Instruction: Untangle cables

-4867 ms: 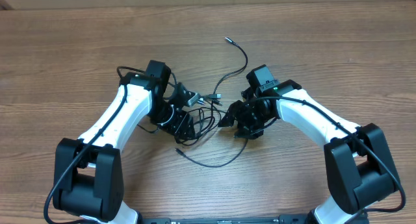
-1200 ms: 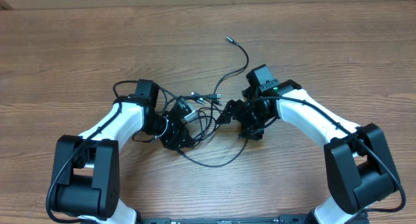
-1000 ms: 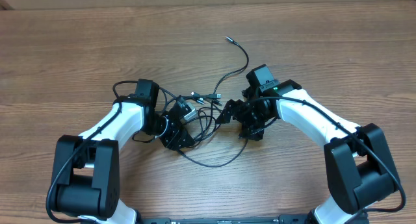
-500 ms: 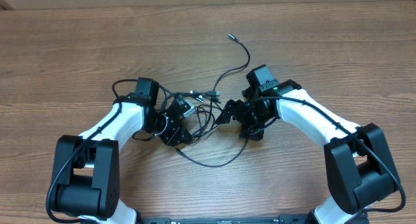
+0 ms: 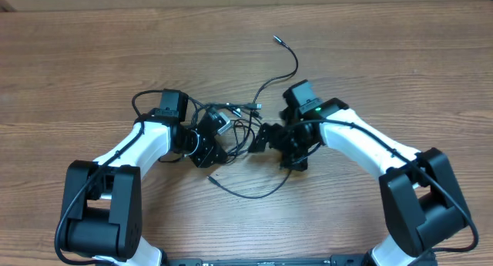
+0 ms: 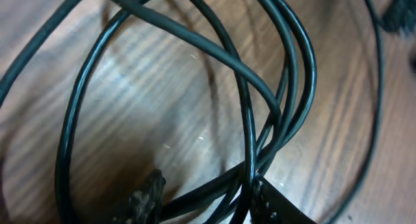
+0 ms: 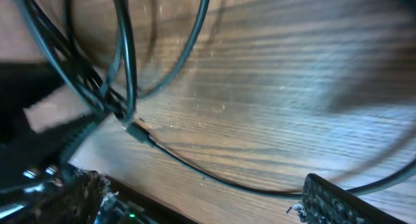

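Observation:
The cables [image 5: 238,127] are thin black cords knotted in a tangle at the table's middle. One strand runs up to a small plug [image 5: 277,39]; another loops toward the front [image 5: 254,195]. My left gripper [image 5: 218,145] is at the tangle's left side. In the left wrist view the left gripper [image 6: 208,203] is open, its fingers partly drawn in around several crossing strands [image 6: 247,120], and one finger [image 6: 273,204] touches them. My right gripper [image 5: 269,145] is at the tangle's right side. In the right wrist view the right gripper [image 7: 208,198] is wide open, with one strand [image 7: 195,170] lying on the wood between its fingers.
The wooden table [image 5: 385,58] stretches bare to the back and to both sides. Both white arms reach in from the front corners, with their black bases [image 5: 96,212] near the front edge. Thicker black arm cabling [image 5: 146,96] arches beside the left wrist.
My left fingers have drawn closer together around the strands. The right jaws have opened wider and that arm has shifted slightly left. The tangle and the top plug have shifted a little.

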`<action>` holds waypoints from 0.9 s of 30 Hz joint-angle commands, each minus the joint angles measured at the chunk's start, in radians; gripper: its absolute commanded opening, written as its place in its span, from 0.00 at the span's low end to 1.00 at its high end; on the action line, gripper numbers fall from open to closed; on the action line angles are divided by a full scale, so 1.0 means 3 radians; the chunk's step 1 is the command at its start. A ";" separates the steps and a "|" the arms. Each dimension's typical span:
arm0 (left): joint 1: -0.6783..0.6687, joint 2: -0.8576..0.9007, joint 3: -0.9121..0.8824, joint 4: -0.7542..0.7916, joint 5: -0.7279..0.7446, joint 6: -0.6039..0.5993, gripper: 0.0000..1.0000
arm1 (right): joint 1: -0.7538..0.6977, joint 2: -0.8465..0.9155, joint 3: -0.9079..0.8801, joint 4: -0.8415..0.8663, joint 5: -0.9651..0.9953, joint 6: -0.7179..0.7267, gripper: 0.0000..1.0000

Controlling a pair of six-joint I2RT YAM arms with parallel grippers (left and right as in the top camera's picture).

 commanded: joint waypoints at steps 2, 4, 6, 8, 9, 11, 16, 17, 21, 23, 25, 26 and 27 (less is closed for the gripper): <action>0.0014 -0.0005 -0.0033 0.0141 -0.0160 -0.0201 0.42 | 0.0181 -0.0001 -0.0015 0.0023 0.0142 0.0003 0.96; 0.0014 -0.0005 -0.0033 0.0211 -0.0225 -0.0287 0.40 | 0.0235 -0.0001 -0.0015 0.0058 0.0141 0.0003 0.97; 0.0014 -0.0005 -0.0033 0.0276 -0.0287 -0.0401 0.40 | 0.0270 -0.0001 -0.0015 0.0102 0.0141 0.0004 0.97; 0.0014 -0.0005 -0.0033 0.0327 -0.0336 -0.0490 0.40 | 0.0286 -0.0001 -0.0015 0.0136 0.0140 0.0020 0.97; 0.0014 -0.0005 -0.0033 0.0348 -0.0348 -0.0520 0.40 | 0.0289 -0.0001 -0.0015 0.0148 0.0140 0.0043 0.97; 0.0014 -0.0005 -0.0033 0.0403 -0.0357 -0.0618 0.40 | 0.0287 -0.0001 -0.0015 0.0177 0.0141 0.0102 0.97; 0.0014 -0.0005 -0.0033 0.0546 -0.0357 -0.0886 0.41 | 0.0287 -0.0001 -0.0015 0.0287 0.0197 0.0128 0.95; 0.0014 -0.0005 -0.0033 0.0565 -0.0357 -0.0921 0.40 | 0.0287 -0.0001 -0.0015 0.0284 0.0264 0.0206 0.94; 0.0014 -0.0005 -0.0015 0.0596 -0.0345 -0.1137 0.28 | 0.0287 -0.0001 -0.0018 0.0294 0.0370 0.0406 0.89; 0.0014 -0.0006 0.0022 0.0584 -0.0281 -0.1342 0.05 | 0.0287 -0.0001 -0.0018 0.0361 0.0379 0.0436 0.83; 0.0014 -0.0009 0.0099 0.0526 -0.0140 -0.1539 0.04 | 0.0287 -0.0001 -0.0018 0.0454 0.0379 0.0435 0.78; 0.0014 -0.0009 0.0156 0.0481 -0.0056 -0.1620 0.04 | 0.0287 -0.0001 -0.0018 0.0504 0.0379 0.0435 0.75; 0.0014 -0.0009 0.0212 0.0444 0.0006 -0.1696 0.04 | 0.0287 -0.0001 -0.0018 0.0538 0.0380 0.0435 0.74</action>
